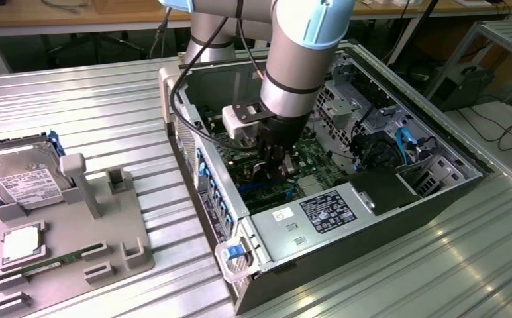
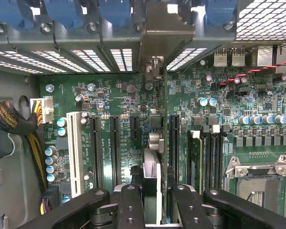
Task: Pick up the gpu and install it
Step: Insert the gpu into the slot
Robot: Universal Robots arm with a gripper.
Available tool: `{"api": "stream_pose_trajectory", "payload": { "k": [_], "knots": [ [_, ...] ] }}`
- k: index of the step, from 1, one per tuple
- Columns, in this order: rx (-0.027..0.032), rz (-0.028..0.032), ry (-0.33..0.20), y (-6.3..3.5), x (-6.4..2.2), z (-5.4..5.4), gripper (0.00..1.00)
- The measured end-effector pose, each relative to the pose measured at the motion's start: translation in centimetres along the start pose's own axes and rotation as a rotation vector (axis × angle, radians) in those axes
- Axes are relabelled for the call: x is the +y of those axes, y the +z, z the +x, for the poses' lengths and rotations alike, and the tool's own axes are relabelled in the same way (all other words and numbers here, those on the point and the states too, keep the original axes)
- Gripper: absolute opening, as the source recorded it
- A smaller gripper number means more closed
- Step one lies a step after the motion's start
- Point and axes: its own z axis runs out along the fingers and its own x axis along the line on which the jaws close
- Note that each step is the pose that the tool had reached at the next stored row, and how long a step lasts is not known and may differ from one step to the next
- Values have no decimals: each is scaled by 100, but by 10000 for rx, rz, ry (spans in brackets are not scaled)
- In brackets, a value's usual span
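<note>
The gripper reaches down inside the open computer case, its 2 fingers pinching the gpu edge-on between them. The card stands upright over the green motherboard, its metal bracket end against the rear slot wall at 12 o'clock. Around it in the wrist view: a white slot and black slots at 9 o'clock, a braided cable bundle farther out, and the processor socket at 3 o'clock. In the exterior view, at 9 o'clock from the case, a grey holder carries a hard drive and a memory stick.
</note>
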Motion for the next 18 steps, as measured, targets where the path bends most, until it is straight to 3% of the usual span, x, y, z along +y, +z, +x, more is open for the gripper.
{"api": "stream_pose_trajectory", "payload": {
  "k": [2,18],
  "knots": [
    [23,0,-6,1,0,-8,28],
    [27,4,-47,-24,1,-28,28]
  ]
}}
